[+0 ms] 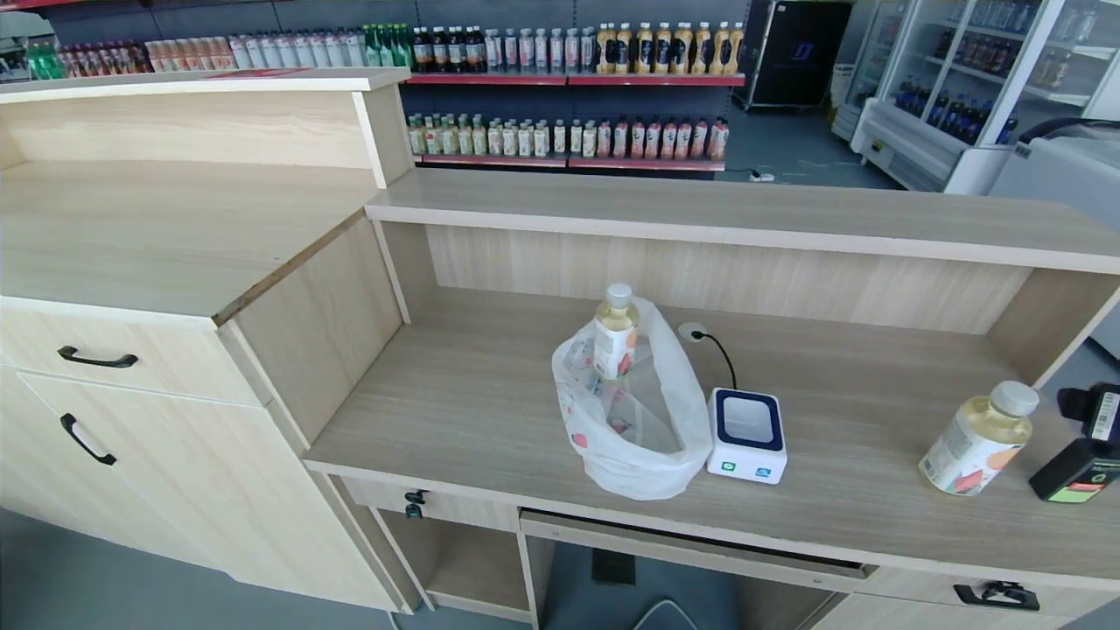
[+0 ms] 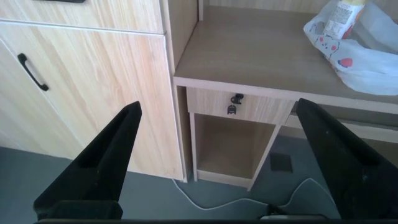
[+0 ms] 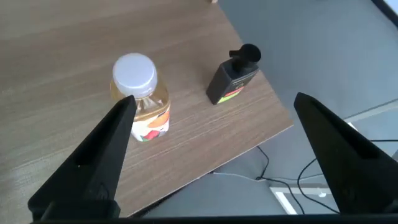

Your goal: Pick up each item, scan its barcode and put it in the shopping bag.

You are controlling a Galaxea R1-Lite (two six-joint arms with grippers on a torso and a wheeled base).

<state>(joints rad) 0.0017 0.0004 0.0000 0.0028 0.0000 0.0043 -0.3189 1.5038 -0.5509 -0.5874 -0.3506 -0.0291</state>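
Observation:
A white patterned shopping bag [image 1: 643,437] stands open on the lower counter with a yellow-drink bottle [image 1: 615,337] upright inside it. To its right sits the white barcode scanner [image 1: 746,435] with a blue-framed window. A second bottle [image 1: 976,442] with a white cap stands near the counter's right end. My right gripper [image 3: 214,99] hangs open above that bottle [image 3: 134,70], which lies below and close to one finger, untouched. My left gripper [image 2: 217,106] is open and holds nothing, raised in front of the counter's left end, with the bag [image 2: 367,59] off to one side.
A black pump bottle stands at the counter's right edge, beside the second bottle [image 3: 231,78]. A raised shelf runs along the back of the counter. A taller cabinet [image 1: 157,262] with black handles stands to the left. A locked drawer [image 2: 235,102] sits under the counter edge.

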